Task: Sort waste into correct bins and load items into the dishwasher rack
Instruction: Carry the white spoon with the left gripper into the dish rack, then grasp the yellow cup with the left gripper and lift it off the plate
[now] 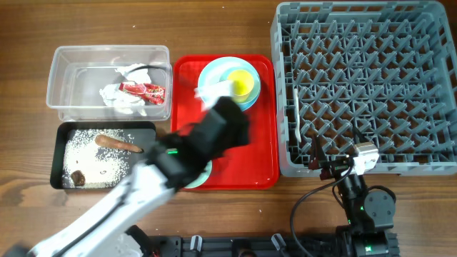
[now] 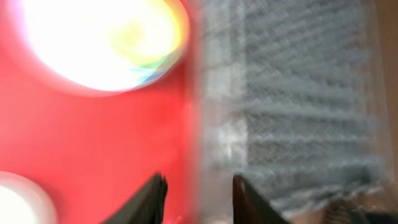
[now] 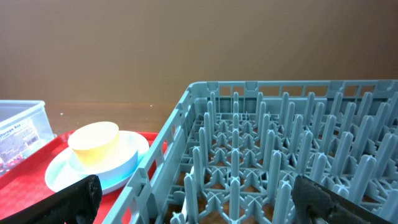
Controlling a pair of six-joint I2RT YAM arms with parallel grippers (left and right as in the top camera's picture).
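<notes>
The grey dishwasher rack [image 1: 364, 86] fills the right side; a thin white piece, maybe the spoon [image 1: 295, 118], lies along its left inner wall. On the red tray [image 1: 260, 143] a yellow cup [image 1: 241, 82] sits in a pale blue bowl on a pale blue plate [image 1: 208, 77]; they also show in the right wrist view [image 3: 93, 140]. A mint-green bowl [image 1: 201, 175] peeks out under my left arm. My left gripper [image 1: 228, 118] [image 2: 200, 196] is open and empty above the red tray near the rack; its view is blurred. My right gripper [image 1: 334, 163] [image 3: 199, 202] is wide open and empty at the rack's front edge.
The clear tub [image 1: 108, 80] at the back left holds white napkins and a red wrapper [image 1: 143, 90]. The black tray [image 1: 103, 153] in front of it holds rice-like grains and a brown sausage scrap [image 1: 118, 144]. My left arm crosses the tray's front left corner.
</notes>
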